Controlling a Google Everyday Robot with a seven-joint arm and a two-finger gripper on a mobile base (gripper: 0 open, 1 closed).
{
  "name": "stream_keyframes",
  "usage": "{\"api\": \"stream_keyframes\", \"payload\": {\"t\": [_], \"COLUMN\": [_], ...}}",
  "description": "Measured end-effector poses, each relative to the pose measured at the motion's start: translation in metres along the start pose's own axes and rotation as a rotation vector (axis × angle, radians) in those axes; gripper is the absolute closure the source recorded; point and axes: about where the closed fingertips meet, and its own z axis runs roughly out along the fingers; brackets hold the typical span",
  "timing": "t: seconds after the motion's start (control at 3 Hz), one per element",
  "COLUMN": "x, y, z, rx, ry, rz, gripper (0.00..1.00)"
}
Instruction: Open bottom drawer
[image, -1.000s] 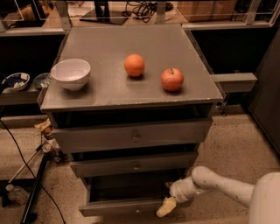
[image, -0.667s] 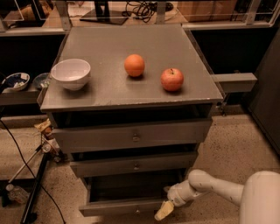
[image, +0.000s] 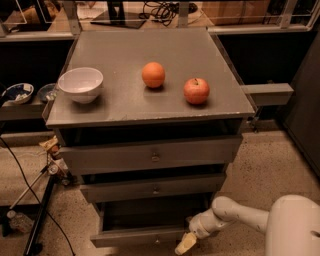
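My gripper (image: 186, 243) is low at the foot of the cabinet, its pale tip hanging at the right end of the bottom drawer (image: 135, 236). It is wide open, but I cannot tell whether it touches the drawer front or only sits just beside it. My white arm (image: 235, 212) reaches in from the right, bent at the wrist, and my body (image: 295, 225) fills the lower right corner.

The bottom drawer is the lowest and thinnest of the three grey fronts. It stands forward of the two above it, so that a dark opening (image: 150, 217) shows behind its front strip. Its small knob (image: 157, 240) is at the middle, left of my gripper.

Above it the middle drawer (image: 155, 189) sits closed, or nearly so, with its own small knob, and above that is the top drawer (image: 152, 156), the tallest front.

On the grey worktop (image: 150, 45) there are three things, well apart from each other: a white bowl (image: 81, 84) near the left edge, upright; an orange (image: 153, 74) near the middle; and a red apple (image: 196, 90) to the right of it, stem up.

The floor (image: 270, 170) is speckled. Black cables (image: 25, 170) trail across it left of the cabinet, and a blue-patterned bowl (image: 16, 92) rests on a low shelf at the far left.
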Motion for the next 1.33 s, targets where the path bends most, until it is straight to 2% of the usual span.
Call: {"api": "stream_keyframes", "payload": {"t": [0.67, 1.33], "x": [0.009, 0.005], "y": [0.021, 0.018], "z": [-0.001, -0.005], "rx": [-0.087, -0.087], "ry": [-0.007, -0.007], "rz": [0.024, 0.024], "gripper": [0.0, 0.0]}}
